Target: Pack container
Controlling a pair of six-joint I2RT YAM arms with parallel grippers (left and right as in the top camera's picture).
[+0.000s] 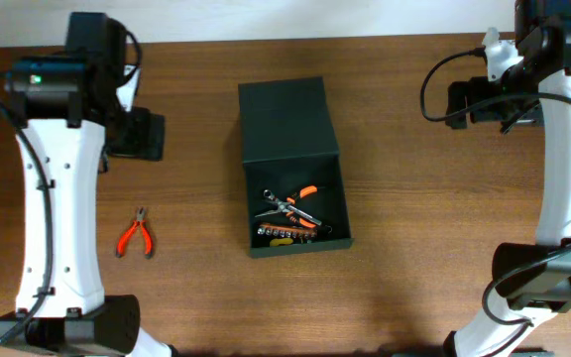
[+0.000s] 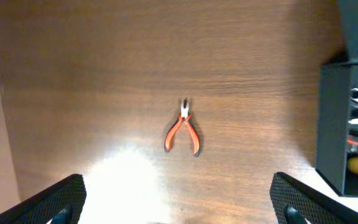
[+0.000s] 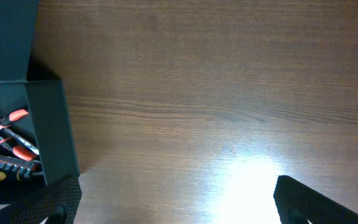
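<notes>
Both the left gripper [image 2: 178,208] and right gripper [image 3: 176,208] are hanging jaws apart over the glare-lit wooden table [image 1: 414,198]; the container [image 1: 285,119] is half-hiding its tools [image 1: 290,213].

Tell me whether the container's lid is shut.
No, the container has its lid folded back, with tools visible inside.

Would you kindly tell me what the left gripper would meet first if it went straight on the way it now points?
Probably the orange-handled pliers, lying on the table almost centred ahead of the left gripper. Depth is unclear, so it might land on bare wood beside them.
</notes>
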